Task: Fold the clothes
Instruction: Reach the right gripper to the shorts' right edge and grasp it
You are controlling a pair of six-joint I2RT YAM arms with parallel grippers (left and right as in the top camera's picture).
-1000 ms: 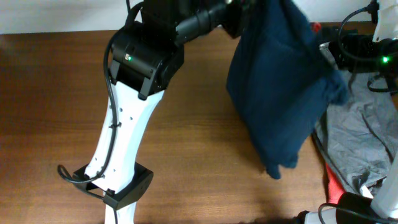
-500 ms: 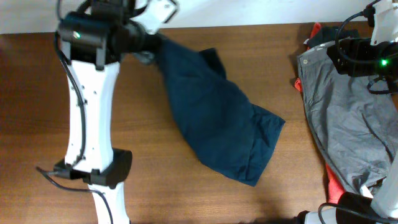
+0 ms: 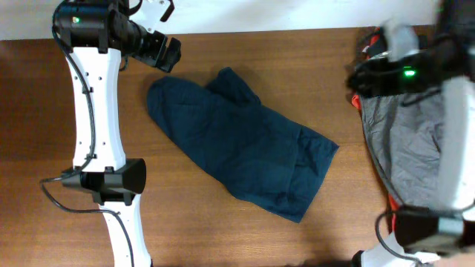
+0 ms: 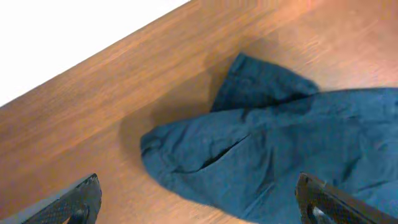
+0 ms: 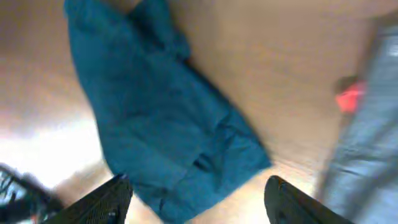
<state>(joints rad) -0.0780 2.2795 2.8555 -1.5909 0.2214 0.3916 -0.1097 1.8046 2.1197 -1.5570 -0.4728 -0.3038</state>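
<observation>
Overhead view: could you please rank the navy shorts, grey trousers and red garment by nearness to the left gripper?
1. Dark navy blue cotton shorts, mid-table, just beside the left gripper.
2. Light grey trousers, right side.
3. Red garment, peeking from under the trousers, lower right.

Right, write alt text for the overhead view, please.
Dark blue shorts lie rumpled and unfolded on a brown wooden table. The left tool hangs open near their upper-left end; grey trousers lie at the right edge.
</observation>
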